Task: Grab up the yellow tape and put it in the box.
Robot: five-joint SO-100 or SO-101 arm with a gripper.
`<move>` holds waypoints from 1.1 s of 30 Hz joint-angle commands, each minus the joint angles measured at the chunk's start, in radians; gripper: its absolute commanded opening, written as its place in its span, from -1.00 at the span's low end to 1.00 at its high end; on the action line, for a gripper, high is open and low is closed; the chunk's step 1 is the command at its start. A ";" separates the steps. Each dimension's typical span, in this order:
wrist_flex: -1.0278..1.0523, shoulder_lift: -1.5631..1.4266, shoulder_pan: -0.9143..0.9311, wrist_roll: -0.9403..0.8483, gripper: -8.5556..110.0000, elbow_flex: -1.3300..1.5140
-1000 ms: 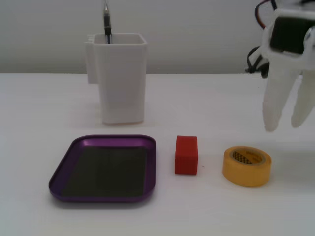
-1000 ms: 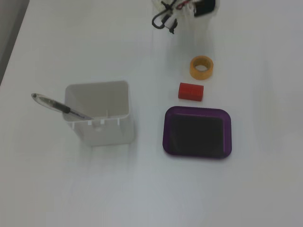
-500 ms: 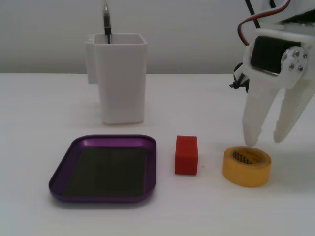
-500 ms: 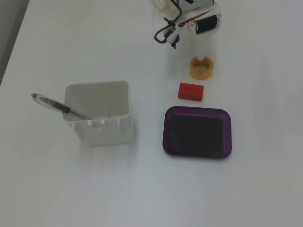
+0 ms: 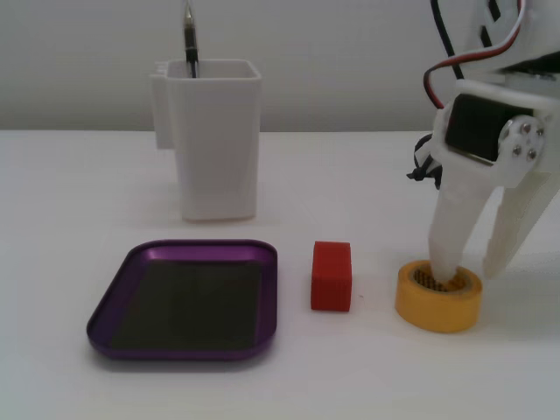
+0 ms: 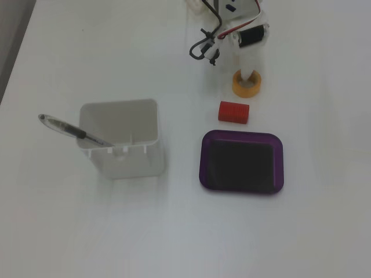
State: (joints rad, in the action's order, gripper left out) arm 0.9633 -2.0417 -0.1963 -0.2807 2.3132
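The tape [image 5: 437,297] is a thick yellow-orange ring with a dark patterned core, lying flat on the smooth white worktop [image 5: 87,201] at the right end of a row in a fixed view. Just left of it, apart, stands a matte red block [image 5: 331,276], a small squared cuboid. Further left lies the box [image 5: 105,315], a shallow glossy purple tray with rounded corners, a raised rim and a dark flat bottom; nothing lies in it.

Behind the box stands a tall white cup [image 5: 217,140], plain plastic with squared walls and a small side lug. A pen [image 5: 189,39] stands in it, leaning out over one corner in a fixed view from above [image 6: 69,128].

The gripper [image 5: 472,276] is of white plastic, with two long tapering fingers [image 5: 455,236] under a black servo with red and black wires. It is spread open: one finger reaches down into the hole of the tape, the other stands outside the ring on its right, so that the ring's wall lies between them. Whether either finger presses the wall cannot be told. From above, the gripper [image 6: 248,74] sits over the tape [image 6: 246,87], with the block [image 6: 233,112] and the box [image 6: 241,188] below it in that picture.
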 commanded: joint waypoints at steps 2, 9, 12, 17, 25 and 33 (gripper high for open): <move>-0.041 -0.003 -0.005 0.002 -0.62 0.026; -0.032 -0.008 -0.014 -0.008 -0.84 0.041; -0.006 -0.018 -0.009 -0.008 -0.86 0.028; 0.158 -0.057 -0.008 -0.038 -0.87 -0.193; 0.193 -0.193 -0.005 -0.048 -0.87 -0.509; -0.238 -0.124 0.058 -0.043 -0.87 -0.477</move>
State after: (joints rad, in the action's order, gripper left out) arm 0.8943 -2.1967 -0.1810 -0.3237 1.8270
